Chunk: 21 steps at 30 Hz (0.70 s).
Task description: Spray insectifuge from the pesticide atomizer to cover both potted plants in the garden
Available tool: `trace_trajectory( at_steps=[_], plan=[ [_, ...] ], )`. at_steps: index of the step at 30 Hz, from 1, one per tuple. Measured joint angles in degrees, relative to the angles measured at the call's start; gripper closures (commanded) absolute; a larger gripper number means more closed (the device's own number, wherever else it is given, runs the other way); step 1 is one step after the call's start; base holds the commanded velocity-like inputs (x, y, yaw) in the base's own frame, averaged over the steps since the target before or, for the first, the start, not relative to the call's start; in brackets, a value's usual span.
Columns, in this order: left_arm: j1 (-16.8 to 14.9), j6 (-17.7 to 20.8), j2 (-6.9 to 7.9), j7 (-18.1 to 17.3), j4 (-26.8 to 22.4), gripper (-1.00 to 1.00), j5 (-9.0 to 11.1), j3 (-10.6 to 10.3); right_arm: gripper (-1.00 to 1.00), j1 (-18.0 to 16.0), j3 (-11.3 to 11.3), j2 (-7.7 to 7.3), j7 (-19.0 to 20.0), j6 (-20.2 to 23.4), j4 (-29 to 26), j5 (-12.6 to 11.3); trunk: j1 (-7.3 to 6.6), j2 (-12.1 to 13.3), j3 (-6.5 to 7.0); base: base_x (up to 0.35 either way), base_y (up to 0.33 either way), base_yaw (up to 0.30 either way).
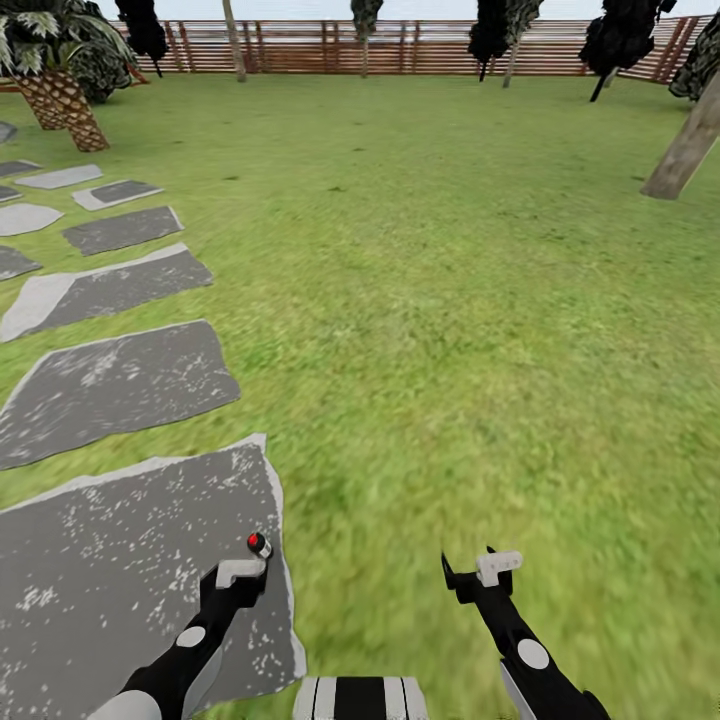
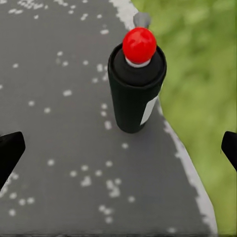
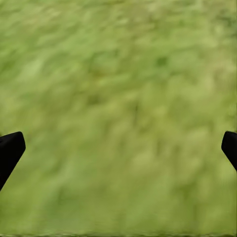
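The pesticide atomizer [image 2: 137, 89] stands upright on a grey stepping stone [image 2: 54, 123] near the stone's grass edge. It has a dark cylindrical body, a round red knob on top and a pale strip on its side. In the head view its red top [image 1: 258, 543] peeks out just beyond my left gripper [image 1: 245, 568]. The left gripper [image 2: 118, 148] is open, and the atomizer is ahead of its fingertips, not between them. My right gripper [image 1: 480, 572] is open over bare grass [image 3: 118, 98]. The potted plants are out of view.
The garden lawn [image 1: 450, 300] stretches ahead to a brown slatted fence [image 1: 400, 48]. Several grey stepping stones [image 1: 110, 385] run up the left side. A scaly-trunked palm [image 1: 60, 100] stands at far left, and a leaning trunk [image 1: 685, 150] at far right.
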Motion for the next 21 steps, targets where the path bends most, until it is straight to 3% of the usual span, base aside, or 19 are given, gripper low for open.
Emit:
trace_trajectory(
  at_steps=[10,21],
  plan=[
    [0.0,0.0,0.08,0.0,0.0,-1.00,-0.1,0.0,-1.00,0.0,0.0,0.00,0.0,0.0,0.0,0.0,0.26,-0.1,-3.12,0.000,0.000,0.000],
    [0.0,0.0,0.08,0.0,0.0,-1.00,-0.1,0.0,-1.00,0.0,0.0,0.02,0.0,0.0,0.1,0.0,0.25,-0.1,-3.75,0.000,0.000,0.000]
  ],
)
